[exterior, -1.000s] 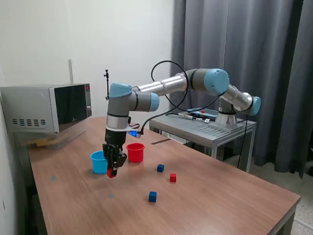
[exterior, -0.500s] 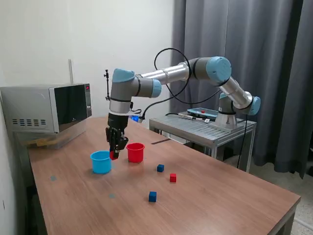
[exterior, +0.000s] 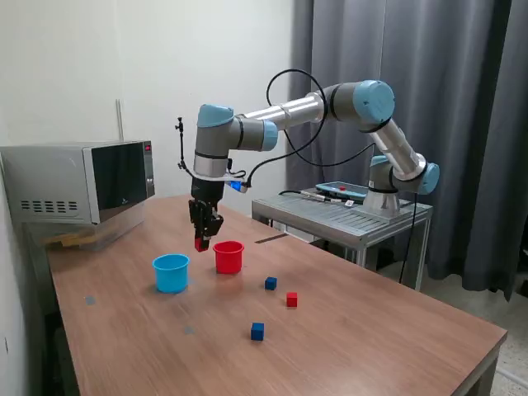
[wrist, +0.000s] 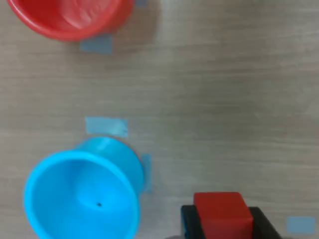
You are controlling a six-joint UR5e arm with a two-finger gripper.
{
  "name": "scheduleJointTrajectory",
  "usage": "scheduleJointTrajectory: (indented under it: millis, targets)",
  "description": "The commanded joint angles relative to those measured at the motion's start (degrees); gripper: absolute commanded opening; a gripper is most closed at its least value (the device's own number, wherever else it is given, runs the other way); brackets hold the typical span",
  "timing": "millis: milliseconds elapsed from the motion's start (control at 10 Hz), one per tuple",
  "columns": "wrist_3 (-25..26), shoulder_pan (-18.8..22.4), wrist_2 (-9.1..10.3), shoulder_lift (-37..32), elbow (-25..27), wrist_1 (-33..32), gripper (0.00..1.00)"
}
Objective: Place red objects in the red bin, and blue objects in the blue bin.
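At centre-left of the exterior view, above the table beside the red bin (exterior: 228,256), the gripper (exterior: 202,242) pinches a red cube (wrist: 222,215), seemingly light, rigid, best held on opposite flat faces.

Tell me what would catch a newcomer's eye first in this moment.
The gripper hangs above the wooden table shut on a red cube, just to the exterior view's left of the red cup, with the light blue cup further left. Three more cubes lie loose on the table: a blue one, a red one and another blue one.
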Motion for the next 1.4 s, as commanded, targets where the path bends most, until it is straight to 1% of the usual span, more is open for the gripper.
scheduleJointTrajectory:
  millis: [0, 200, 400, 600, 700, 800, 1000, 1200, 1300]
  targets:
    - [2.2, -1.2, -0.58, -1.4, 2.1, 0.0, 0.00]
    - [3.5, -2.8, -1.37, -3.7, 5.6, 0.0, 0.00]
    - [4.4, -4.9, -1.46, -7.7, 10.1, -0.2, 0.00]
    - [4.8, -6.1, -1.55, -10.0, 13.6, -0.2, 0.00]
    - [5.7, -6.1, -2.25, -10.2, 13.9, -0.1, 0.00]
    - [7.3, -6.3, -3.82, -10.4, 13.9, -0.1, 0.00]
    - [7.6, -6.2, -3.92, -11.6, 14.8, -0.2, 0.00]
    - [8.0, -6.6, -3.75, -15.4, 19.4, -0.5, 0.00]
    - [8.5, -7.2, -3.75, -17.8, 22.5, -1.8, 0.00]
